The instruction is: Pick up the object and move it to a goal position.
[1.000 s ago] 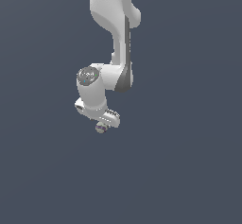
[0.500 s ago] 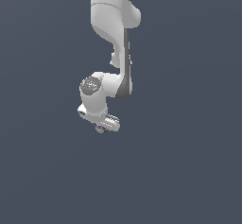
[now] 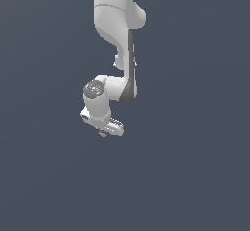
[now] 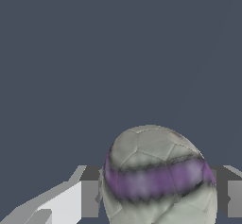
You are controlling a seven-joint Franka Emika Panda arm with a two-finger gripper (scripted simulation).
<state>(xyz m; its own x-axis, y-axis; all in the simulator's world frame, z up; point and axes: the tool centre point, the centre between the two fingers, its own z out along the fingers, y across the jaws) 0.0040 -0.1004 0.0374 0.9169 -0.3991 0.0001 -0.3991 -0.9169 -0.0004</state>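
While I watch from the exterior view, the arm (image 3: 117, 25) fills the upper middle of the frame, reaching down from the top edge and folding at the wrist, with the hand turned downward over a plain dark grey ground (image 3: 195, 176). Below it, the gripper (image 3: 104, 132) is my next concern. Its fingers (image 4: 90, 199) stand on either side of the ball (image 4: 158, 178), pressed close against it in the wrist view, so I judge them closed on it, though the contact itself sits at the frame's edge. That places the ball directly between the fingers, its purple band running across from one finger to the other. No goal marker shows anywhere.
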